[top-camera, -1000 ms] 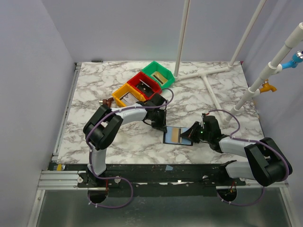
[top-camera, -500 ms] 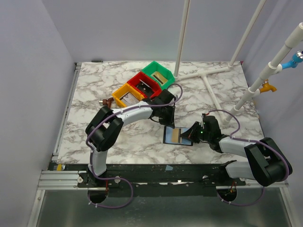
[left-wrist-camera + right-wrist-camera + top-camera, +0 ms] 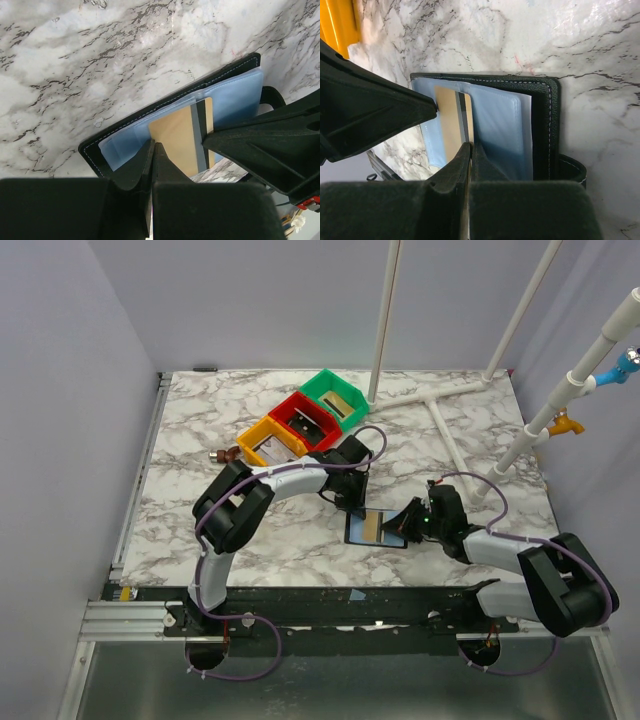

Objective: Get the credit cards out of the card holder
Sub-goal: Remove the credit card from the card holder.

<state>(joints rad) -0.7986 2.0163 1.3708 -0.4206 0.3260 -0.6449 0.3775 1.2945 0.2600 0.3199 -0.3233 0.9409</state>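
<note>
1. Locating the card holder (image 3: 376,529): you will find it lying open and flat on the tabletop, close to the near edge and right of its middle. Its bluish-grey inner faces are exposed inside a black stitched rim.
2. Identify the tan-gold credit card (image 3: 175,140). It lies across one inner face within the holder's outline, with a dark stripe along one long side. No second card can be made out.
3. Judge progress as early. The holder is opened, but no card lies clear of it, so you have every extraction left.
4. Check the left gripper (image 3: 152,148). Its fingers are pressed together with the tip at the card's edge. Whether they nip the card cannot be told.
5. Check the right gripper (image 3: 470,148). Its fingers are pressed together and the tip is at the card's striped edge, opposite the left gripper.
</note>
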